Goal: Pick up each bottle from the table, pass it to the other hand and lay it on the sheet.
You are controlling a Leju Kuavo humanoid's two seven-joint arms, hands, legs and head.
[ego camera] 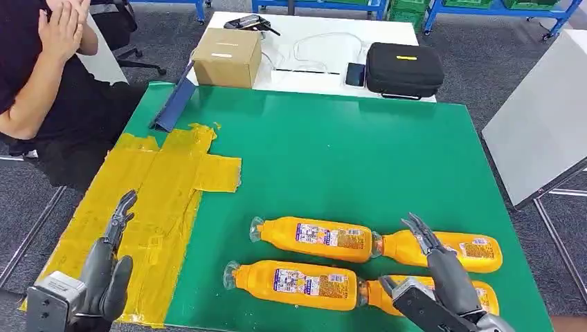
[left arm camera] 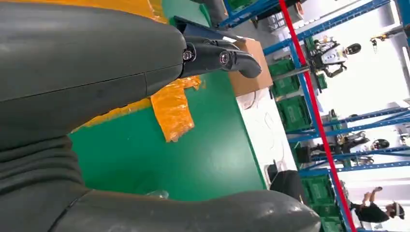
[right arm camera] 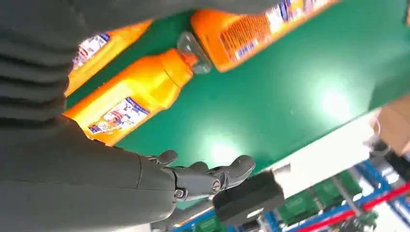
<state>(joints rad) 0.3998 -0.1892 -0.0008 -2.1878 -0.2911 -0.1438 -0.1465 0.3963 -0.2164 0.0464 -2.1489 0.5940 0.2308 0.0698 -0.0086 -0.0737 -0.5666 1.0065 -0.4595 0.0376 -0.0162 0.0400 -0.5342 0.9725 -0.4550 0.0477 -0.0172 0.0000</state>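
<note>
The scene is evenly and brightly lit from overhead. In the head view the green table [ego camera: 346, 152] is rendered sharply, with only faint, soft shadows cast beneath the bottles [ego camera: 311, 238]. In the right wrist view two pale patches of glare are reflected on the table, and the bottles and background are smeared by blur. In the left wrist view the far background is washed out to white.

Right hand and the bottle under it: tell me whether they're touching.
No, they are not touching. In the head view the right hand overlaps the far right bottle; in the right wrist view its fingers look spread clear of it.
</note>
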